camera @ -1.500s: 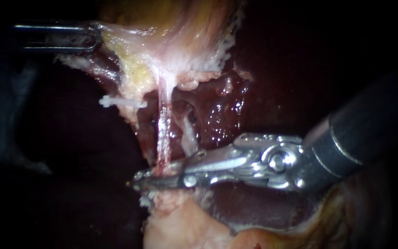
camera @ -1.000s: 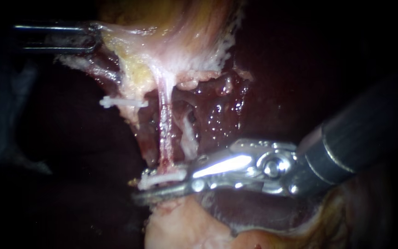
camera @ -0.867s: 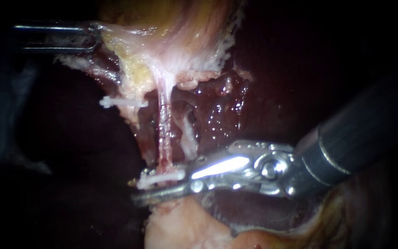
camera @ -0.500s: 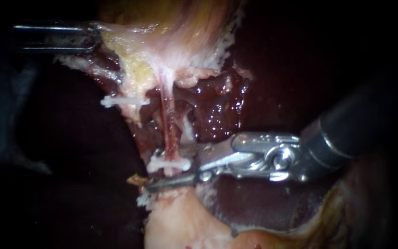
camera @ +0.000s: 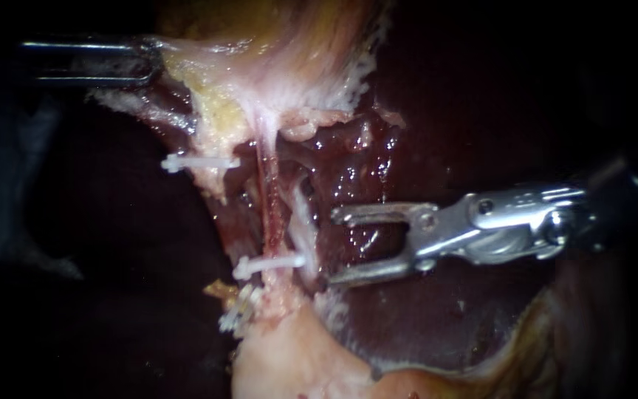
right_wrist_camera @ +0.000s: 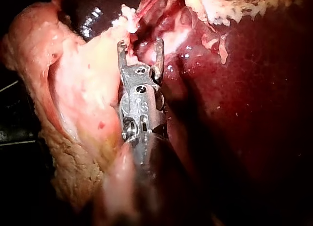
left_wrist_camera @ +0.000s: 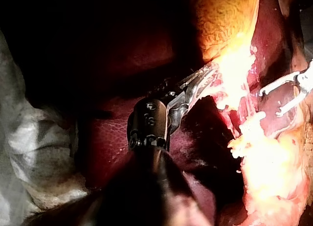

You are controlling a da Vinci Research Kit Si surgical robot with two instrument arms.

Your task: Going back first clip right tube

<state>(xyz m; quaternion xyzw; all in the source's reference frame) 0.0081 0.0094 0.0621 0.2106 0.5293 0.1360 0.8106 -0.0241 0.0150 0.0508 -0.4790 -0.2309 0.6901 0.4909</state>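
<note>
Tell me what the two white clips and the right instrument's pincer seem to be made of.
Lower clip and upper clip: matte, opaque white, probably plastic; no metallic glint. Right instrument: its pincer looks like polished metal, silvery with bright highlights and visible pins.

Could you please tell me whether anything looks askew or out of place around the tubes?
Nothing stands out. The lower clip lies across the tube, closed and only slightly tilted; the upper clip sits level. The right instrument is open and clear of both. The left instrument grips tissue.
</note>
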